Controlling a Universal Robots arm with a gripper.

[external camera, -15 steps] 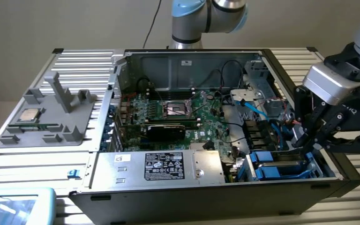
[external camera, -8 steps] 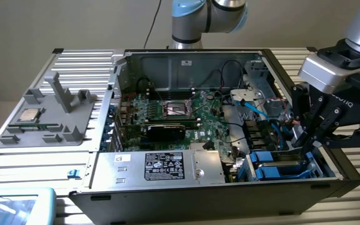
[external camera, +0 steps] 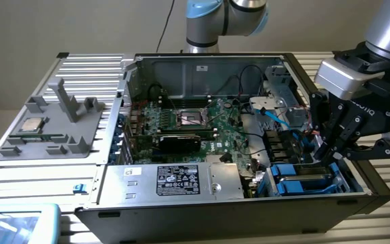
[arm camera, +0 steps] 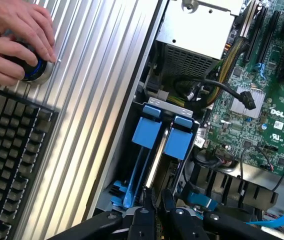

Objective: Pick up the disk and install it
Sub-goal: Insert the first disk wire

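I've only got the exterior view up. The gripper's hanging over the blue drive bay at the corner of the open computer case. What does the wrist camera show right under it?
Observer: Right under the gripper, two blue brackets stand side by side.
Operator: Are the fingers open?
Observer: No. The fingertips sit nearly together, and I can make out nothing between them.
Operator: Anything off to the side that I'm missing?
Observer: Yes. A person's hands are on a round blue-ringed knob, next to a keyboard.
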